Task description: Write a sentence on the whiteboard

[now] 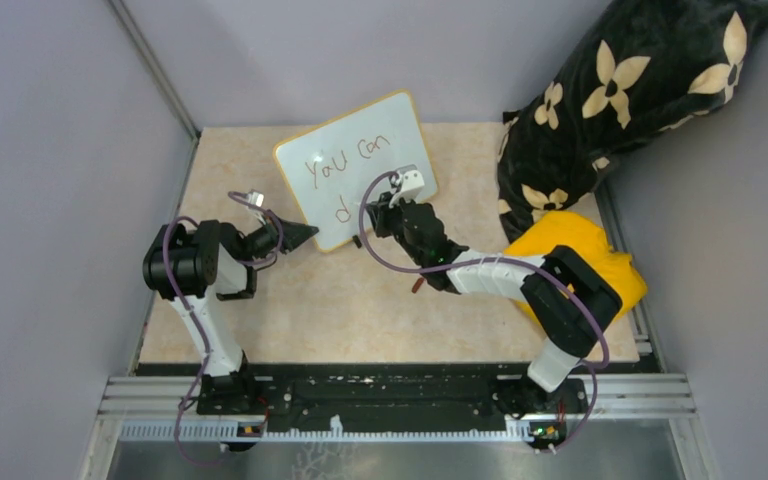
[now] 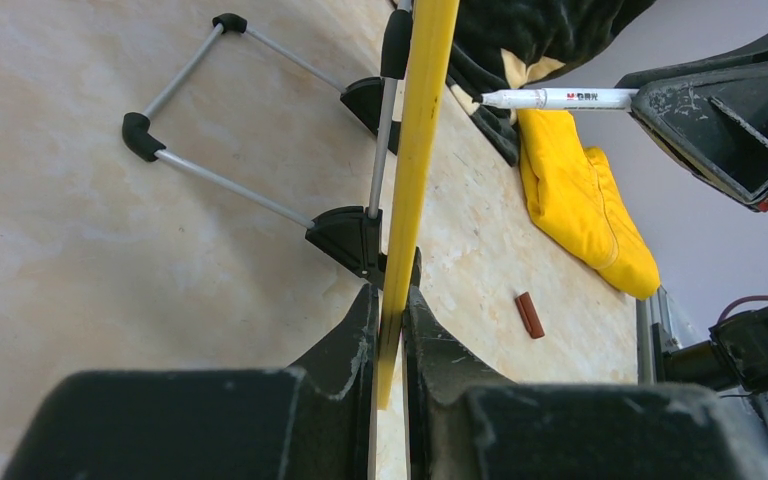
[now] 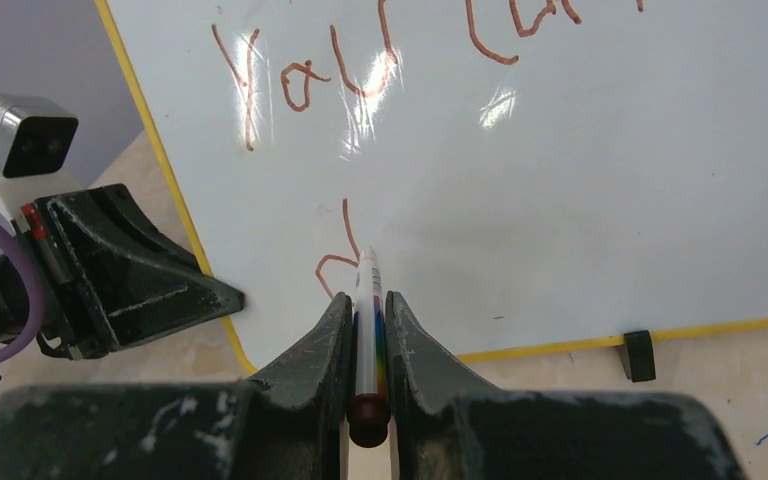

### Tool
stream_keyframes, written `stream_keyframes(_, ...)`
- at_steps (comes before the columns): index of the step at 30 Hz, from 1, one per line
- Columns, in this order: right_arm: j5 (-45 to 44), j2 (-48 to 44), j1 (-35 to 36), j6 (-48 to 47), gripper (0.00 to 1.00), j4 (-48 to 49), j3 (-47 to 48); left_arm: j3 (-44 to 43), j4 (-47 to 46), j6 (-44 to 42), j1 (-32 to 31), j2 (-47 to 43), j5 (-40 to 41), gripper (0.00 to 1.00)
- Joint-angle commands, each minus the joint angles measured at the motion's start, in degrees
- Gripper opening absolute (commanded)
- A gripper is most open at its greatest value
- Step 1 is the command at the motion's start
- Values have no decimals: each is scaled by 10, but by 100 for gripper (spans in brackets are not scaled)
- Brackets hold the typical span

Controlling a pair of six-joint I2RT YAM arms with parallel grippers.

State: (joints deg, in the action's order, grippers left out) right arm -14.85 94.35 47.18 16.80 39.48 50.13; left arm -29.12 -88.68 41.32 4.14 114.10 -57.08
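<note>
Whiteboard [image 1: 355, 170] standing propped at upper centre of the tabletop [image 1: 290, 320] | light, stiff, likely sliding under pen pressure | left jaws clenching its thin frame edge, best hold | right jaws grasping marker [image 3: 367, 300], tip at unfinished sentence [image 1: 332, 167]

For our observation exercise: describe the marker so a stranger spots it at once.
Find the whiteboard standing on the table. The right gripper is shut on a slim white marker, tip at the written "d". Unlike the small brown piece lying loose, it is held.
</note>
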Motion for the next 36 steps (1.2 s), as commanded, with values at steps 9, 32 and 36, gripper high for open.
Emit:
stream_keyframes(9,23,22,-10,17,0,28,38,-5,-60,15,-4,8,-15,0)
stream_keyframes(32,12,57,-11,24,0,3,50,-6,-57,15,-4,8,-15,0)
stream_keyframes(36,10,56,-10,25,0,0,41,-6,-57,15,-5,7,-15,0)
